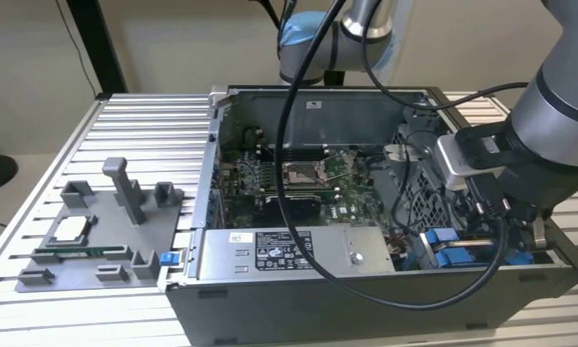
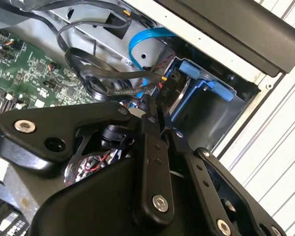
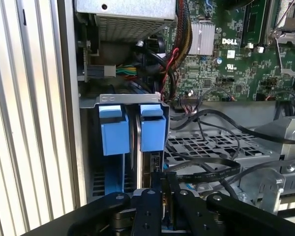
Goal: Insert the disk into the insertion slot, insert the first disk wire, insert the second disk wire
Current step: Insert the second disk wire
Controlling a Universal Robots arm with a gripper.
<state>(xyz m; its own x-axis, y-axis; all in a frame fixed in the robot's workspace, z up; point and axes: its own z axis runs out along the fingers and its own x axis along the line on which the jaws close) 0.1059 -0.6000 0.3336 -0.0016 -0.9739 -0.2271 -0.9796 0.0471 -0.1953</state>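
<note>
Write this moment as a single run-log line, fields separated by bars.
gripper: shut on a black wire plug | disk: seated in its slot, blue frame | location: computer case, corner beside the power box

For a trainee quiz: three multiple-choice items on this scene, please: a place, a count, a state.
1. The black gripper is at: A the grey fixture tray; B the blue-tabbed metal drive bay; C the processor socket.
2. Blue plastic tabs in the first wrist view: A one; B four; C two.
3. The grey metal computer case is: A open; B closed; C upside down.
Key: B, the bay lies right before the gripper; C, two tabs stand side by side; A, its green circuit board shows.
</note>
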